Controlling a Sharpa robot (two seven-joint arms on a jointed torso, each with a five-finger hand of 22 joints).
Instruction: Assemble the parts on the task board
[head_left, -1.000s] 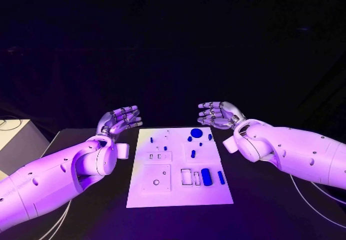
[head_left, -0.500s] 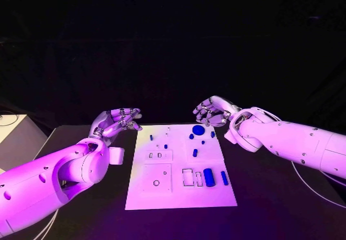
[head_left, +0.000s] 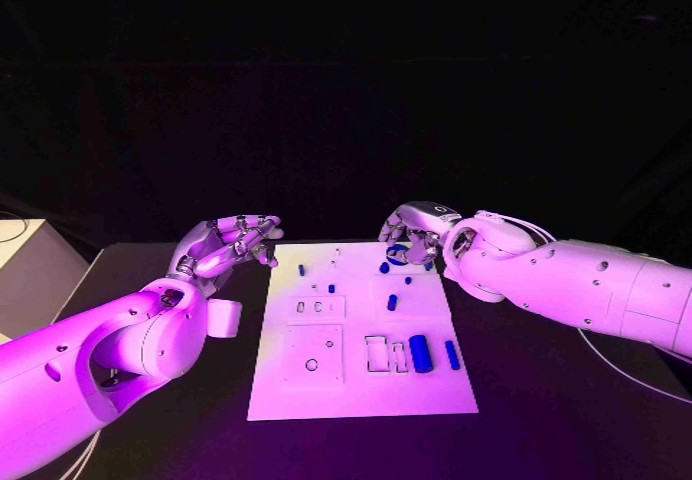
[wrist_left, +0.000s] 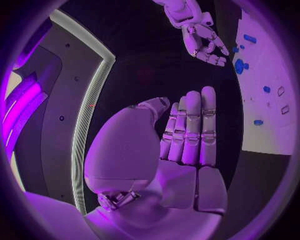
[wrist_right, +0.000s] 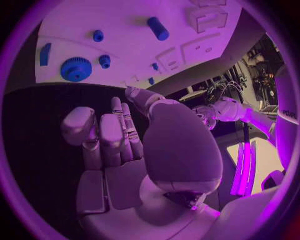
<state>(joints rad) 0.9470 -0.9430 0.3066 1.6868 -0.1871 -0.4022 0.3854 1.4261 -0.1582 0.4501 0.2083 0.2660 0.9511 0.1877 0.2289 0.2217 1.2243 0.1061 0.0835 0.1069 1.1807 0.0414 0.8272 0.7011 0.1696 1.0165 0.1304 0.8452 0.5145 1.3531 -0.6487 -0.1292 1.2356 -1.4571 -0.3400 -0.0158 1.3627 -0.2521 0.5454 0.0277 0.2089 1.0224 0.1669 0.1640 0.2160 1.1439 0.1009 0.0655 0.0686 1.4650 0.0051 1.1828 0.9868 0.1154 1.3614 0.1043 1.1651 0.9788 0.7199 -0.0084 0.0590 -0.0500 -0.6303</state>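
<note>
The left hand (head_left: 228, 243) hovers off the task board's (head_left: 361, 390) far left corner, above the black table (head_left: 548, 420), fingers loosely apart and nothing in them; its own wrist view shows the fingers straight and side by side, palm bare. On the board, from left to right, a small blue peg (head_left: 302, 270) stands near the far left edge, the white square recesses (head_left: 312, 366) lie down the left half, another short blue pin (head_left: 391, 303) sits about mid-board, and a long blue block (head_left: 420, 353) with a thinner blue bar (head_left: 451, 354) beside it lies toward the near right. The right hand (head_left: 410, 234) hangs over the far right corner, fingers curled downward but holding nothing, directly above the blue gear (wrist_right: 76, 69) and the small blue studs next to it. The step in hand looks like the reach for a first part, probably the gear. Next the fingers must spread, drop and close round it without knocking the studs close beside it, which crowd the approach.
</note>
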